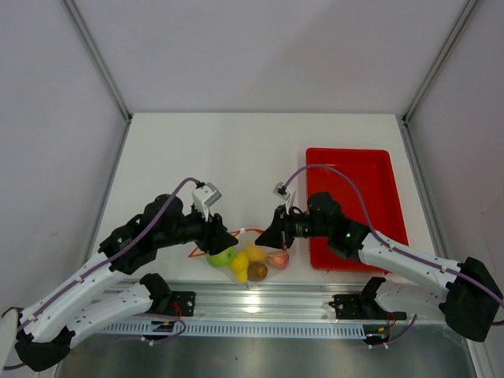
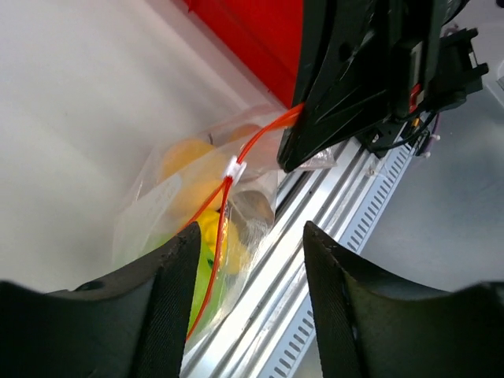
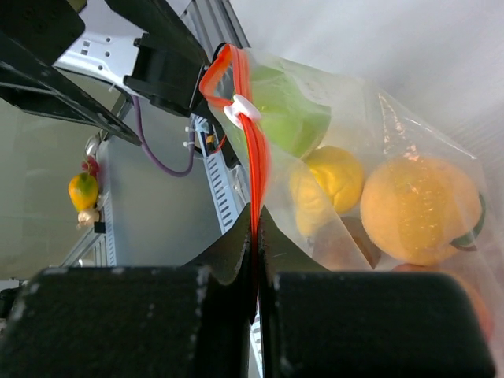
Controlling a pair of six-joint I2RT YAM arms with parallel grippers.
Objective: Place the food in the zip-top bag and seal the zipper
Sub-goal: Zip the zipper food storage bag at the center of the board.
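From right pincer (image 3: 256, 236), zipper (image 3: 258, 169) stretched leftward

The left arm (image 1: 87, 287) and right arm (image 1: 409, 264) are built of white shell links joined by black housings. A purple cable (image 1: 169, 197) runs along the left arm's links, and another purple cable (image 1: 346, 185) runs along the right. Each wrist bears a small grey-white camera block (image 1: 206, 194). The jaws are matte black, and the left pair's fingers (image 2: 331, 307) are finely ribbed.
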